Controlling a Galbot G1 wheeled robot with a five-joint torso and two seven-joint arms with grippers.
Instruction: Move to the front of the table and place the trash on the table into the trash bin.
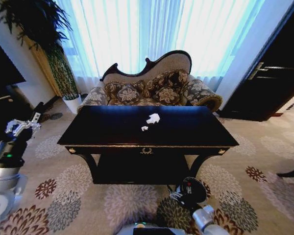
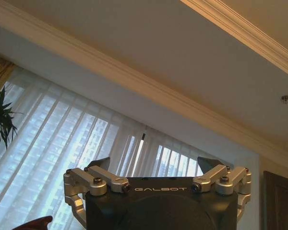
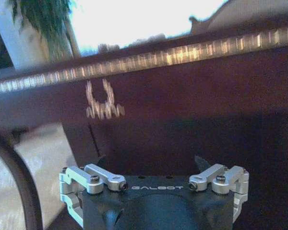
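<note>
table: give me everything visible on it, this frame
The table is large, dark, glossy and rectangular, wood by its look, standing level on the patterned carpet before a sofa. Curved legs carry a lower shelf. Gold ornaments mark the front edge: one in the middle, one at each corner; the right wrist view shows the middle one under a gilt band. On top lie two white paper bits, near the middle.

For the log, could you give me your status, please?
Left gripper raised, right gripper low before dark glossy wooden table; both open. White wadded paper bits on tabletop.
</note>
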